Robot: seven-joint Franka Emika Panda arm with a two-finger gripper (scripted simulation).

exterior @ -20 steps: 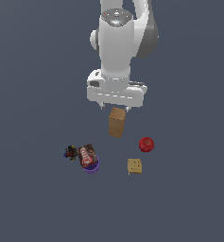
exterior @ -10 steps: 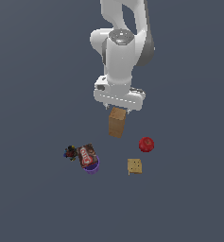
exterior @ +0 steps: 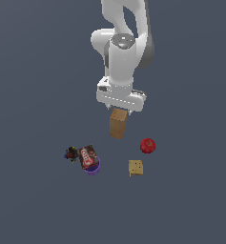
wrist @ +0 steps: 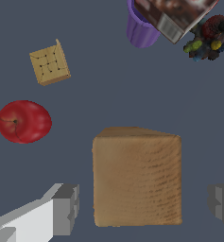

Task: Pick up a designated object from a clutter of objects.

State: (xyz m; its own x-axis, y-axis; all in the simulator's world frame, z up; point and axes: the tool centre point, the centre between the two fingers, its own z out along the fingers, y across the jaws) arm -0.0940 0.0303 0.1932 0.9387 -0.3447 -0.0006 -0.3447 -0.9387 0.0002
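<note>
Six small things lie scattered on the dark floor, and the tan box (exterior: 118,123) serves as the landmark among them. It stands upright, its long axis vertical, its top end pointing toward the gripper (exterior: 120,108) directly above it; it is plain tan-brown, cardboard-like, with a faint grain and no markings, and it is the largest item. Going from the exterior view's left, a dark multicoloured bit (exterior: 70,154) sits well apart from the box, lower and leftward. Just beside that bit, a brown-red packet (exterior: 87,156) leans on a purple bowl (exterior: 92,167). Lower and to the exterior view's right of the box lies a small tan dotted square (exterior: 136,167), and a red ball (exterior: 148,145) rests near the box on that same side. In the wrist view the fingers (wrist: 66,208) stand spread on either side of the box (wrist: 137,177), with gaps showing, gripping nothing.
</note>
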